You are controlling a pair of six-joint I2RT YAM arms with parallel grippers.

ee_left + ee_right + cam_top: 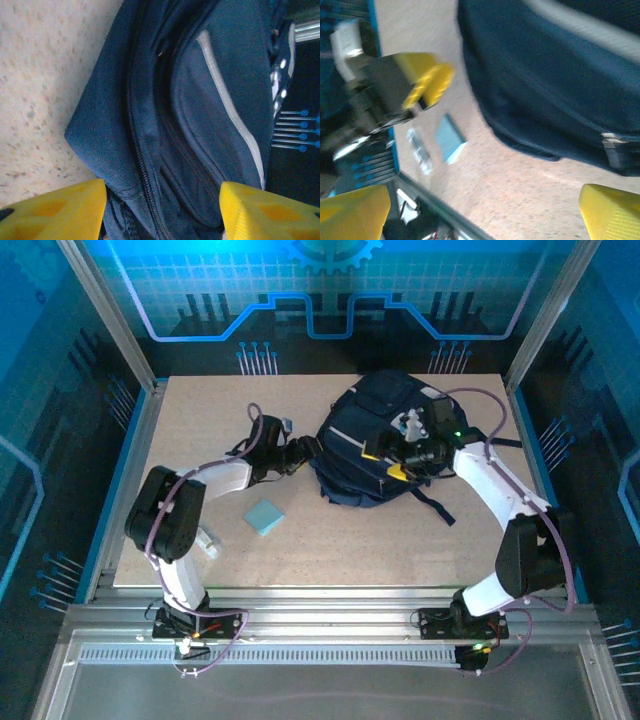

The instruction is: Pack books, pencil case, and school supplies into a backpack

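The dark navy backpack [375, 430] lies at the back middle of the table. My left gripper [303, 452] sits at its left edge. In the left wrist view its yellow fingers [60, 210] stand wide apart, open, with the backpack's zipper seam [142, 165] and pocket fabric between them but not pinched. My right gripper [390, 465] hovers open over the backpack's front. Its fingertips [610, 212] stand far apart above the backpack [545, 75]. The school supplies, a light-blue square pad [264, 516] [449, 137], lie flat on the table. The books and pencil case are hidden.
A small white-grey object [207, 540] [419, 150] lies near the left arm's base, left of the pad. Backpack straps [435, 505] trail toward the front right. Metal frame posts and the table's front rail [320, 590] bound the area. The left gripper [415, 85] appears in the right wrist view.
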